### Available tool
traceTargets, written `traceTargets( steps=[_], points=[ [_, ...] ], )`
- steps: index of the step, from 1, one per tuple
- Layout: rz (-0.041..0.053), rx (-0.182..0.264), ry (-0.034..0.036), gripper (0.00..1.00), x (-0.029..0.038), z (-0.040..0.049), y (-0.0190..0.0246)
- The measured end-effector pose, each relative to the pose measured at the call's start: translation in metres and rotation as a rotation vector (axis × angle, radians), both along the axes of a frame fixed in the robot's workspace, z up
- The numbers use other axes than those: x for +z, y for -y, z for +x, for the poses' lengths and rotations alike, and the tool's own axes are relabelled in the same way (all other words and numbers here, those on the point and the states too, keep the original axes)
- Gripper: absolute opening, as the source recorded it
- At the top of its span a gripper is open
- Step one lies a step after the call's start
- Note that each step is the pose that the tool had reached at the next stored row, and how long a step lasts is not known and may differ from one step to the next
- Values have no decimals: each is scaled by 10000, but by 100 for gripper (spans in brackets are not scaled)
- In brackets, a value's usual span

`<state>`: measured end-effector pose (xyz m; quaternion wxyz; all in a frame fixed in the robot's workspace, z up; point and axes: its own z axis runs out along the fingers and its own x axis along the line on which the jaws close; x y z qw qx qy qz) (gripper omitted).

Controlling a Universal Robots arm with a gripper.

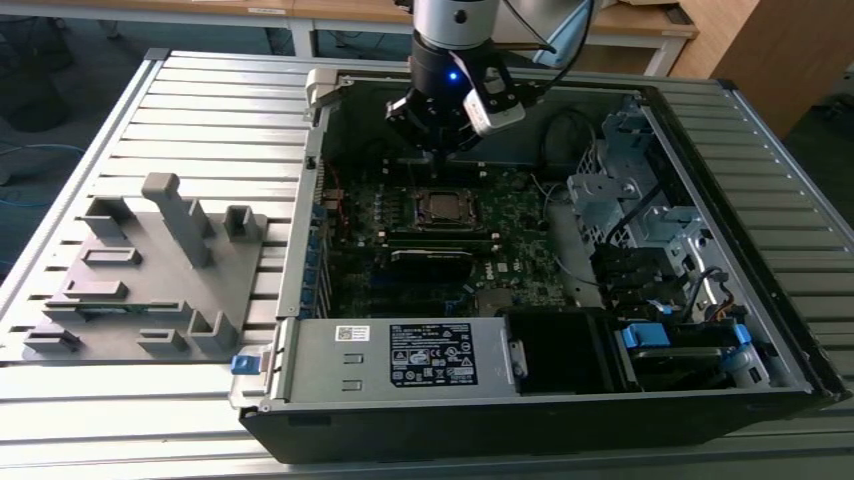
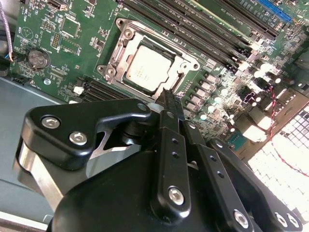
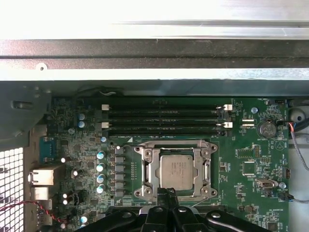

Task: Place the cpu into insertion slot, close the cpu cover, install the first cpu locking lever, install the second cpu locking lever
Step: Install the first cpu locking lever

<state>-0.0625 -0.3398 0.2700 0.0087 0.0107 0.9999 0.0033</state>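
Gripper (image 2: pixel 166 96): black, two-fingered, metal. The fingers are seen pressed together at their tips in both wrist views (image 3: pixel 166 192), with nothing clasped between them. The tips are poised at one edge of the socket; contact cannot be told. In the exterior view the gripper (image 1: pixel 438 152) is hung from the arm just above the board, inside the open case.

Cpu (image 3: pixel 176 172): small flat square chip with a dull silver-grey metal face. It is seated in the insertion slot (image 3: pixel 140 151), a square socket edged in silver metal. It lies flat, face up, with its edges parallel to the long black memory slots (image 3: pixel 164 118). Being square, no long axis is shown.

Cpu cover (image 3: pixel 152 169): silver metal frame plate with an open middle, laid down flat around the chip.

Surface: dark green motherboard (image 3: pixel 251 169), mounted in a black and grey computer case (image 1: pixel 747 200) laid on its side. The case is set on a slatted grey metal table (image 1: pixel 200 120). A grey moulded fixture plate (image 1: pixel 147 270) is placed at the exterior view's left. Wooden-topped desks (image 1: pixel 641 20) are seen behind.
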Motion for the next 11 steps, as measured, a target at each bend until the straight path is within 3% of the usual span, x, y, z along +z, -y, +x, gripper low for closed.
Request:
traceTargets(
  steps=[11],
  points=[
    [0, 2, 0, 10, 0, -41, 0]
  ],
)
